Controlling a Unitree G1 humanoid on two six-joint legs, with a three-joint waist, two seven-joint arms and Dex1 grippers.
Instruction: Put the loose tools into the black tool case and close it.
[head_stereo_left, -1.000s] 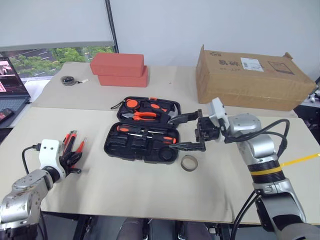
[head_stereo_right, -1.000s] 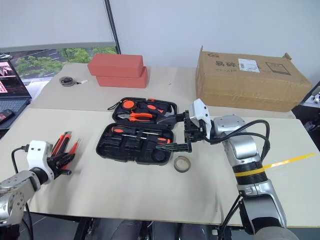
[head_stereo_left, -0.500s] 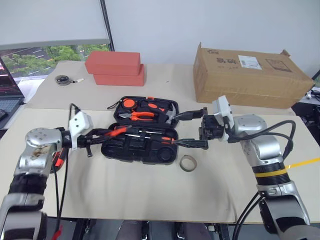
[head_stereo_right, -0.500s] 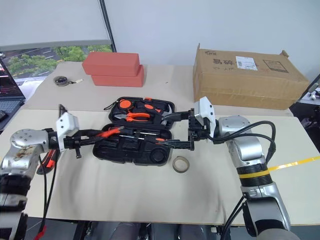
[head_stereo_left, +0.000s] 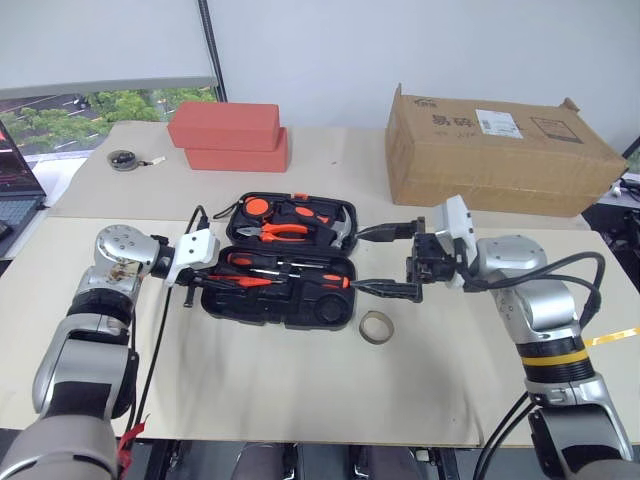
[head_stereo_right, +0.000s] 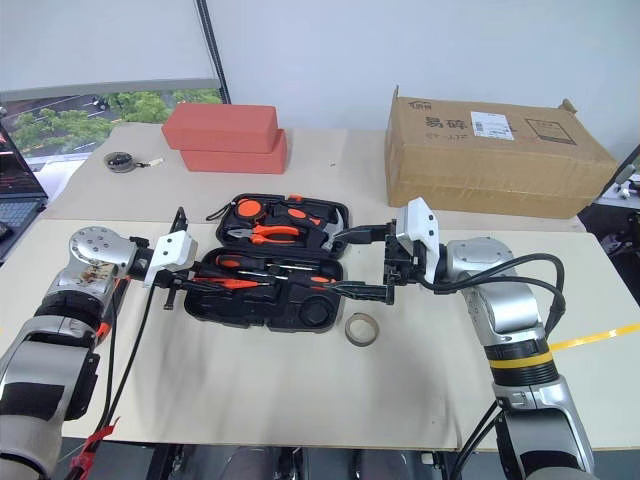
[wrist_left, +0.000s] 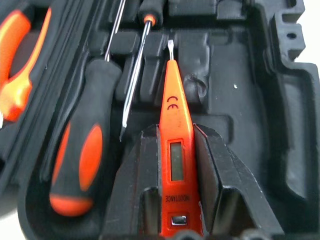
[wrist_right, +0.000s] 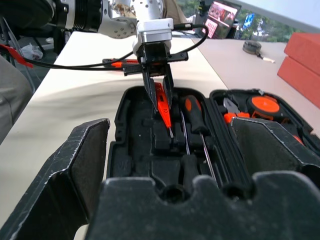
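The left end effector (wrist_left: 170, 210) is clenched on the slim orange tester pen (wrist_left: 172, 150), hanging over the open black tool case (head_stereo_left: 285, 305). Its long axis points toward 3 o'clock, at an empty moulded slot just beyond the tip. The right end effector (head_stereo_left: 385, 262) waits spread wide at the case's 3 o'clock edge.

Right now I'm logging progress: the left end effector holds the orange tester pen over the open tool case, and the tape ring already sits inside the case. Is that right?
Not quite. The tape ring lies on the table beside the tool case, as the left eye view shows. The left end effector does hold the tester pen over the open case.
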